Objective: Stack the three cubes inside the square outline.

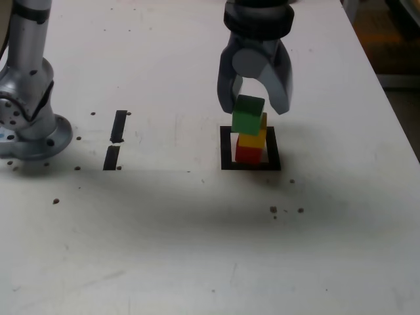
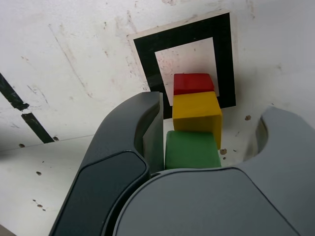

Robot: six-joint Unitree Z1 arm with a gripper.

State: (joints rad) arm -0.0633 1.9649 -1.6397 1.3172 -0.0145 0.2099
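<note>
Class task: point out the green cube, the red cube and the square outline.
green cube [image 1: 247, 116], exterior view, its front face.
red cube [image 1: 247, 154], exterior view, its front face at the stack's bottom.
square outline [image 1: 250, 166], exterior view, its near tape edge.

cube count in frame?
3, all in one stack inside the square outline: red cube at the bottom, yellow cube in the middle, green cube on top. None seems hidden.
</note>
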